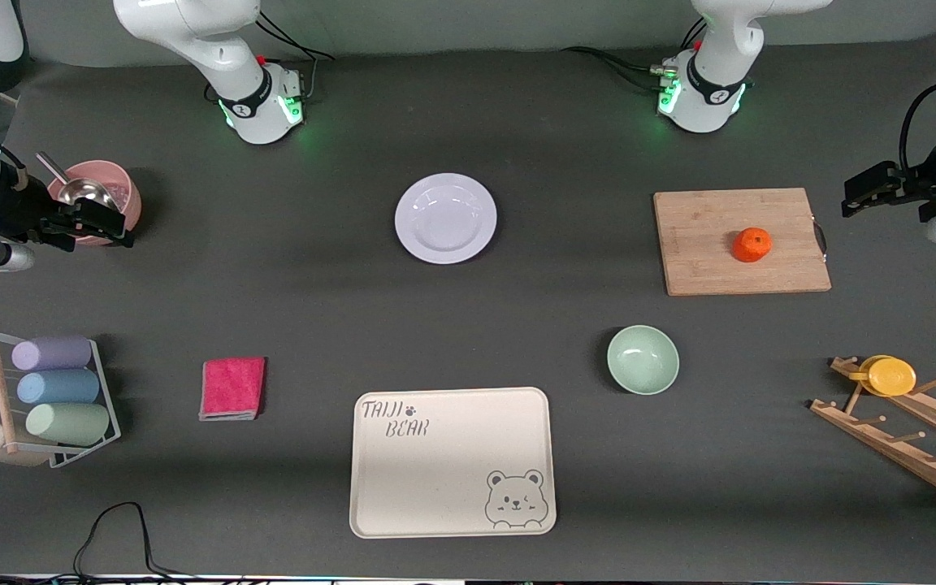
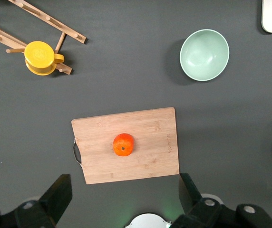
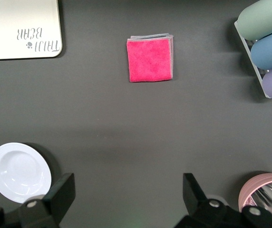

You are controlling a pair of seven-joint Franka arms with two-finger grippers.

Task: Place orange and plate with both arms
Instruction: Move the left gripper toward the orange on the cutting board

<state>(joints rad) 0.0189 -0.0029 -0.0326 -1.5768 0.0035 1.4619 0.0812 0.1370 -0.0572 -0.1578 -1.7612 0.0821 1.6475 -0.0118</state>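
Dark grey matting covers the table we observe. At centre frame lies the round pale lavender-white plate; at right, the small bright-orange fruit sits on a bamboo cutting board. Both arms wait high at the frame's edges: left gripper and right gripper, fingers spread wide, hold nothing. Low at centre lies a cream bear-printed tray.
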